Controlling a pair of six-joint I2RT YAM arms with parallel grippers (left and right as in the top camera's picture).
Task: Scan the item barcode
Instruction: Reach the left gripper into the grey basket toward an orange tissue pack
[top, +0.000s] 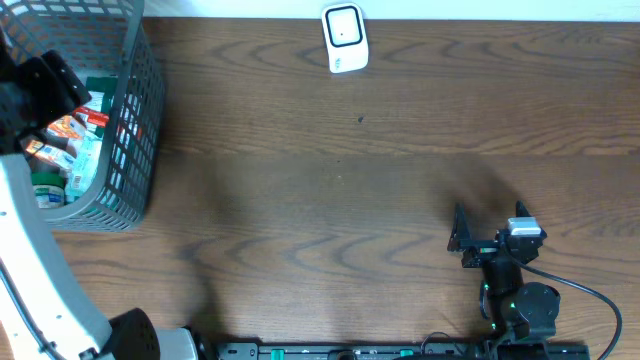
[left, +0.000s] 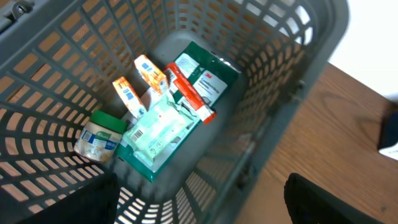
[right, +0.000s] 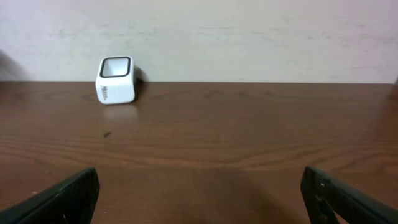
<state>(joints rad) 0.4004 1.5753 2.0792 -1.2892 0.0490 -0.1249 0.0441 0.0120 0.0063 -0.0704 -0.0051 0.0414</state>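
Far left: grey basket on dark wood-grain surface, holding packets and green-lidded jar. Left gripper above, released, empty. Far edge by pale wall: white scanner. Right gripper released, empty.

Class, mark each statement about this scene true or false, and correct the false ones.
1. The grey basket stands at the left end of the table. True.
2. The white scanner lies inside the basket. False: it stands on the table by the far edge, well apart from the basket.
3. The left gripper grips the green-lidded jar. False: it is open above the basket and holds nothing, and the jar sits in the basket among the packets.
4. The right gripper is open and empty. True.
5. The scanner shows in the right wrist view. True.
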